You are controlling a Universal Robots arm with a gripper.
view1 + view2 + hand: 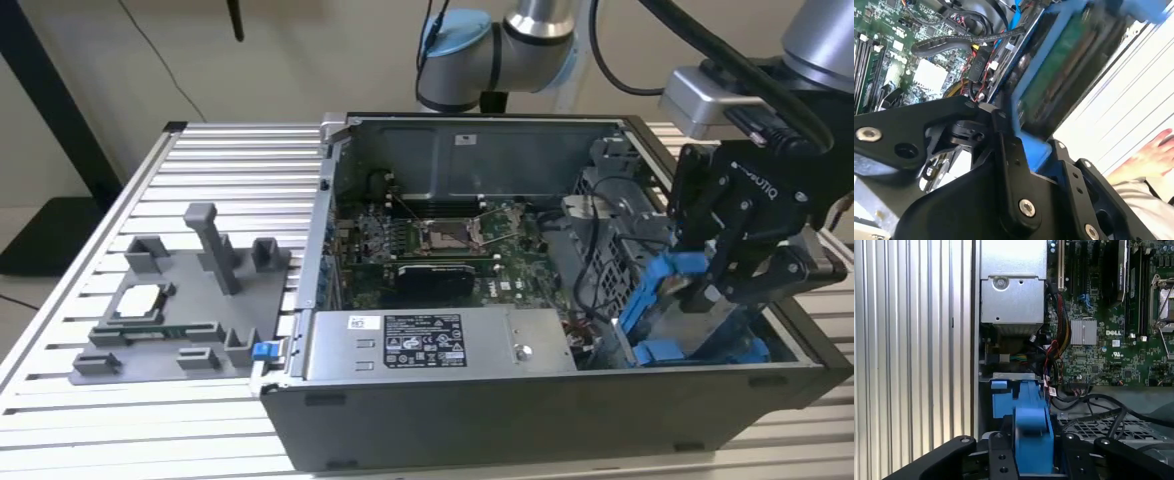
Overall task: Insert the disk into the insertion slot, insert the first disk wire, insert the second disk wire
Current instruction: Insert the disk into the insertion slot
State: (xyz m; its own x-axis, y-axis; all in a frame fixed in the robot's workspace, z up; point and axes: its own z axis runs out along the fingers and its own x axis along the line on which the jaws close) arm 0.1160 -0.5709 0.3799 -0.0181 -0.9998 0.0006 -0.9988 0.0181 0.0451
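Step 1 in hand, I'd say: the disk isn't seated yet. The end effector is closed tight on its blue carrier, holding it on edge inside the PC case, lower right of the exterior view. In the first wrist view the carrier sits just beside the drive cage. The insertion slot is hidden behind the end effector, so can't tell how deep it's in. Seating prob. calls for keeping the carrier square to the bay. Arm comes in from upper right, wrist pointing down.
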